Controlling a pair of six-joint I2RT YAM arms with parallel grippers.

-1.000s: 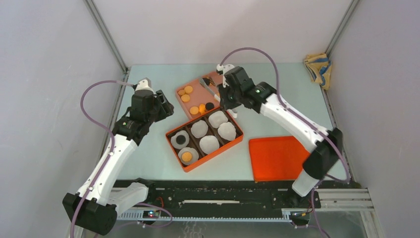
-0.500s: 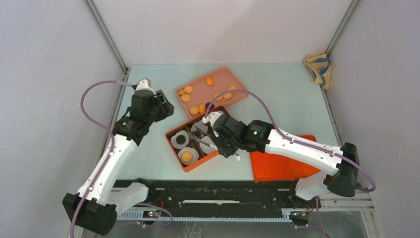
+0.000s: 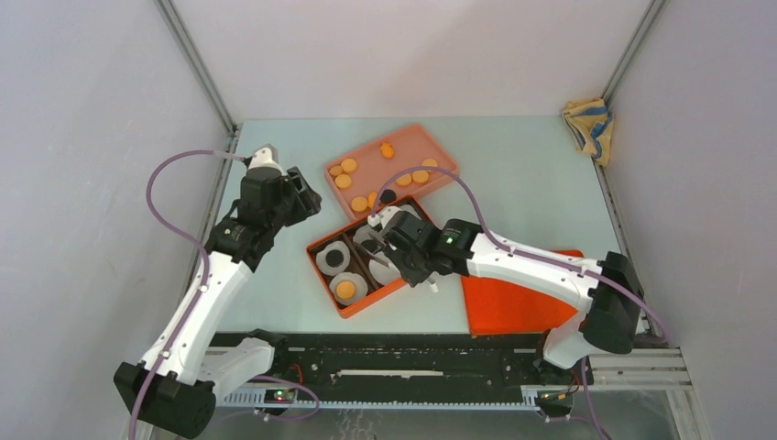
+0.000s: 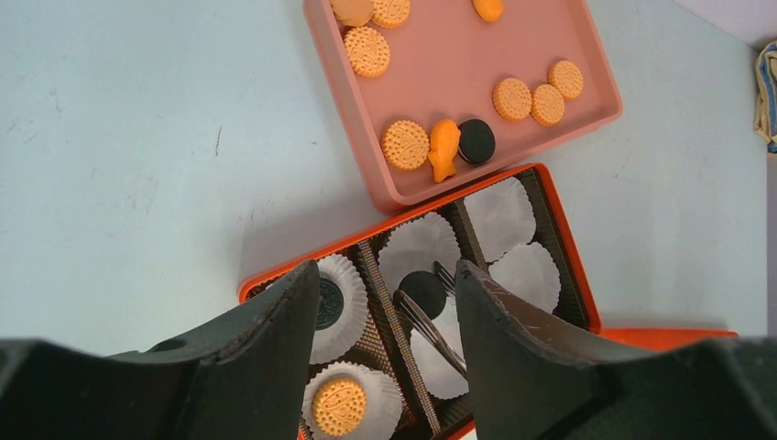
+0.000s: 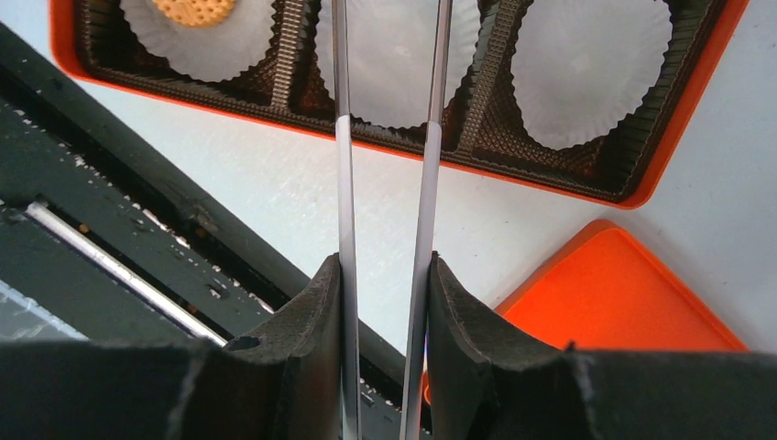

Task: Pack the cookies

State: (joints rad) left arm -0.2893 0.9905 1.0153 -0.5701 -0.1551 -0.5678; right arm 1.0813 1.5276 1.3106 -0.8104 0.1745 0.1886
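Note:
My right gripper (image 5: 385, 266) is shut on metal tongs (image 5: 346, 183) and reaches over the orange box (image 3: 322, 280) of white paper cups. In the left wrist view the tong tips sit either side of a black cookie (image 4: 424, 291) at a middle cup; I cannot tell if it rests there. Another black cookie (image 4: 328, 302) and an orange cookie (image 4: 339, 406) lie in the box's left cups. The pink tray (image 4: 458, 55) holds several orange cookies (image 4: 405, 144) and a black one (image 4: 476, 141). My left gripper (image 4: 385, 270) is open and empty above the box's left end.
The orange lid (image 3: 513, 307) lies flat right of the box, under my right arm. A folded cloth (image 3: 586, 124) sits at the table's back right corner. The black rail (image 5: 110, 266) runs along the near edge.
My right arm swung with the tongs from the pink tray down to the box, then drew slightly back toward the middle cups. The left arm has barely moved.

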